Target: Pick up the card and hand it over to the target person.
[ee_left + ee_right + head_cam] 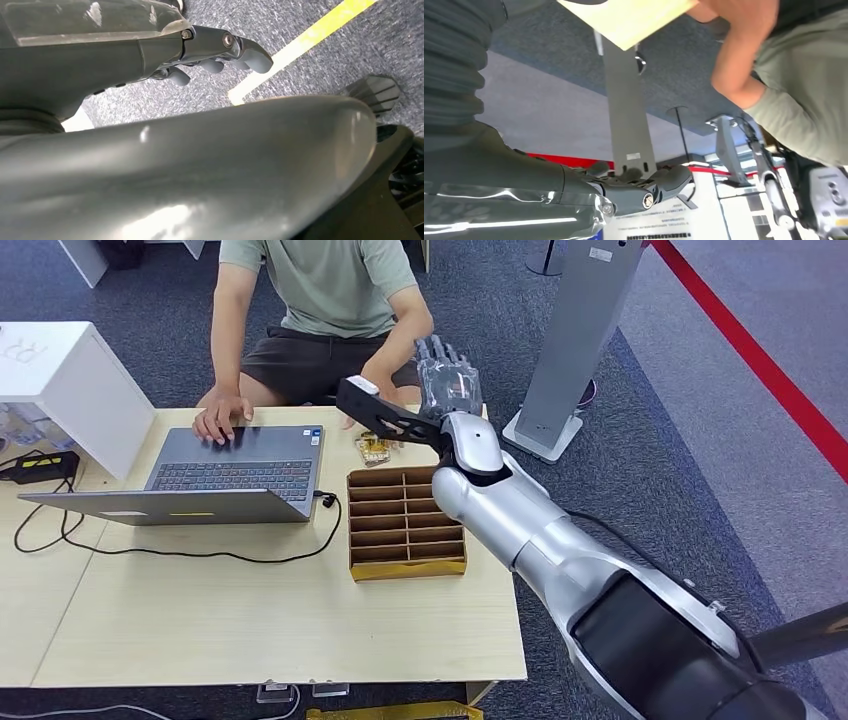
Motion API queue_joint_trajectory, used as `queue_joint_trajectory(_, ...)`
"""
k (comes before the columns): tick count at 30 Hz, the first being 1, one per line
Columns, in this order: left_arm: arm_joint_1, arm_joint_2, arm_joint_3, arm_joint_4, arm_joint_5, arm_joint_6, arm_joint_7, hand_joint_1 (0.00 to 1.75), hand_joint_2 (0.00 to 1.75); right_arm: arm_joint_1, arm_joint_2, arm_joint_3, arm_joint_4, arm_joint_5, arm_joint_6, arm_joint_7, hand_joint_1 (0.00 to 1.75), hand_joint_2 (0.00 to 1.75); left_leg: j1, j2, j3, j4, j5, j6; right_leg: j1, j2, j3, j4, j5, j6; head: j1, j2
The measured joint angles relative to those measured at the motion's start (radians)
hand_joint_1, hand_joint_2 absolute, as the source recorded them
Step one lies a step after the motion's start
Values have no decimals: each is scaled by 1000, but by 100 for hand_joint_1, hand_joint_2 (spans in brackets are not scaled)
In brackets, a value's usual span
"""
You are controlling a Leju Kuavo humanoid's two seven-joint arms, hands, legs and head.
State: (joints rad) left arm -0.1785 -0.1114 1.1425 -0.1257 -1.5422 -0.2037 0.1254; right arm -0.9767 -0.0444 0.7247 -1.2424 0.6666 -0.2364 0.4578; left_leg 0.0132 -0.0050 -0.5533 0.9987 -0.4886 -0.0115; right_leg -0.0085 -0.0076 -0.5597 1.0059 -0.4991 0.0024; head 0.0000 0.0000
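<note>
A small gold-patterned card (373, 448) lies flat on the wooden table (250, 620), just behind a brown divider box (405, 523). My right hand (450, 375) is raised past the table's far edge, above and to the right of the card, fingers spread and holding nothing. In the right wrist view its fingers (644, 186) hang free in the air. The target person (330, 290) sits across the table, one hand on the laptop (240, 465), the other forearm (734, 60) close beside my right hand. My left hand (220, 52) hangs over the carpet, holding nothing.
A white box (70, 370) stands at the table's left, with a black cable (200, 555) trailing from the laptop. A grey pillar stand (580, 330) rises right of the table on the carpet. A red line (760, 360) crosses the floor further right.
</note>
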Motion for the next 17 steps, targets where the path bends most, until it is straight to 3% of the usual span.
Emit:
queue_joint_trajectory(5, 17, 19, 43, 0, 36, 14, -9, 0, 0, 168, -177, -47, -323, -105, 33, -30, 0, 175, 1, -6, 2, -1, 1, 1, 1, -6, 4, -3, -1, 0, 0, 0)
queue_joint_trajectory(10, 44, 26, 67, -1, 55, 25, -32, 0, 0, 383, -288, -123, -488, -258, 9, -126, 0, 175, 0, -8, 3, -3, 1, 1, 1, -7, 6, -5, -1, 1, 0, 0)
queue_joint_trajectory(14, 47, 30, 72, -2, 54, -13, -66, 0, 0, 643, -328, -213, -554, -358, -25, -318, 0, 175, 1, -10, 6, -5, 1, 1, 1, -10, 10, -9, -1, 0, 0, 0)
queue_joint_trajectory(17, 44, 31, 81, -3, 57, -23, -69, 0, 0, 761, -322, -242, -556, -363, -30, -409, 0, 175, 2, -11, 9, -6, 0, 0, 2, -11, 13, -11, -1, 0, 0, 0)
